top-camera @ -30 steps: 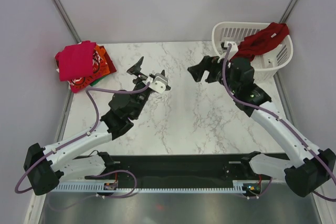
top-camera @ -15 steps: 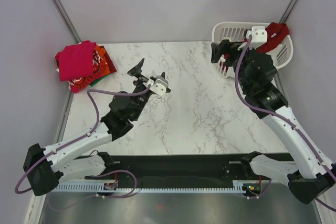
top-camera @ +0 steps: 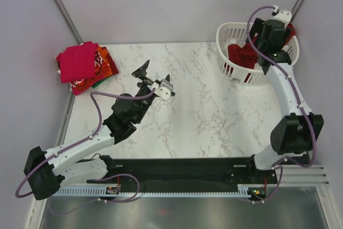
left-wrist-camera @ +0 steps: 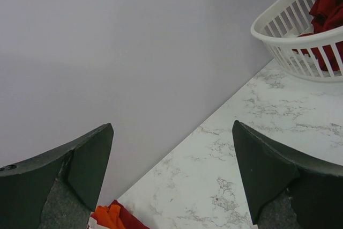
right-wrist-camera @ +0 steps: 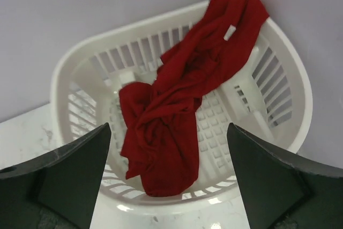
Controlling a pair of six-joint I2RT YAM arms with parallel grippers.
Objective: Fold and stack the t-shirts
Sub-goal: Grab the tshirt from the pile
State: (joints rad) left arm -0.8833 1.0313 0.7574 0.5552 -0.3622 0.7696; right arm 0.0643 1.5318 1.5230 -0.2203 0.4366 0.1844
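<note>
Now | one red t-shirt (right-wrist-camera: 171, 116) in basket (right-wrist-camera: 128, 28) | maybe four stacked t-shirts (top-camera: 77, 63) | both jaws spread

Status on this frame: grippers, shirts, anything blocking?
Left gripper open, empty, over the table. Right gripper open above the basket. Dark red shirt crumpled inside, not yet grasped. Shirt stack at far-left corner; nothing blocking.

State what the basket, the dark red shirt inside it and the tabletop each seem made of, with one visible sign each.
Basket: likely white moulded plastic, from its smooth rigid slotted walls. Dark red shirt: soft matte cloth; it lies crumpled in folds. Tabletop: white marble look with grey veins, possibly printed laminate.
</note>
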